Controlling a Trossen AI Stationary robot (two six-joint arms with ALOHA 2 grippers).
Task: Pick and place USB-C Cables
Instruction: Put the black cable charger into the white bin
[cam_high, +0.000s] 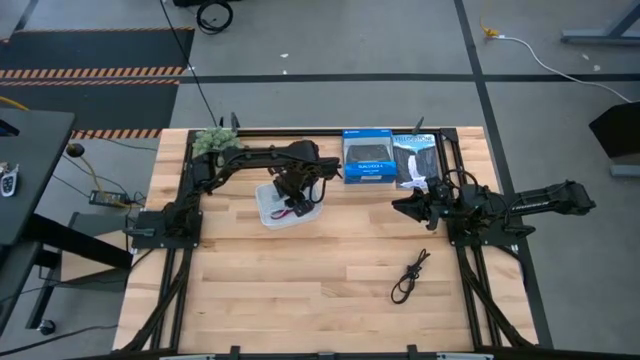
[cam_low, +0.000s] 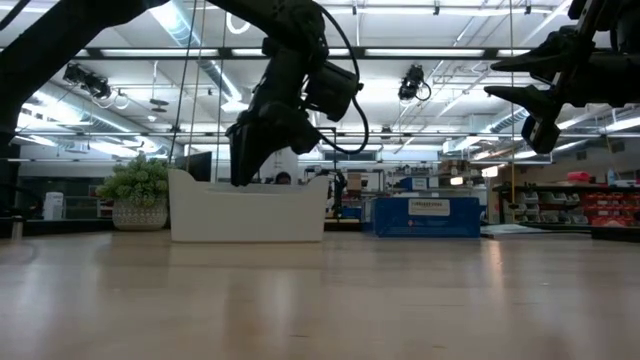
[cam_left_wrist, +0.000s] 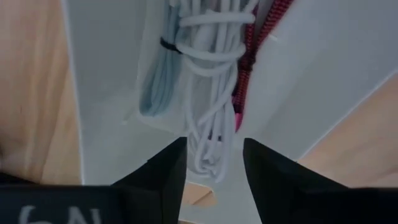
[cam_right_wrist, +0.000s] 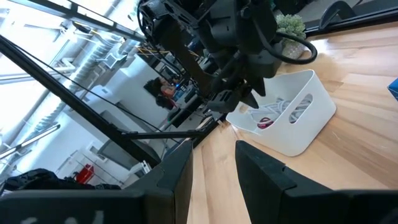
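Left gripper (cam_left_wrist: 212, 163) hangs over the white tray (cam_high: 268, 207), jaws narrowly parted and empty, directly above the white cable (cam_left_wrist: 208, 74); the silver-grey cable (cam_left_wrist: 158, 81) and maroon cable (cam_left_wrist: 252, 56) lie beside it in the tray. The black cable (cam_high: 410, 276) lies on the open tabletop (cam_high: 300, 290), well apart from the tray. Right gripper (cam_high: 412, 207) waits raised near the retail boxes (cam_high: 367, 156), jaws parted and empty. Judgement: if the white bundle is to be grasped, descend straight, centre the jaws across its loops, and avoid catching the maroon cord beside it. The left wrist view best shows the tray's contents; the low view shows only the tray wall; the high view alone locates the black cable
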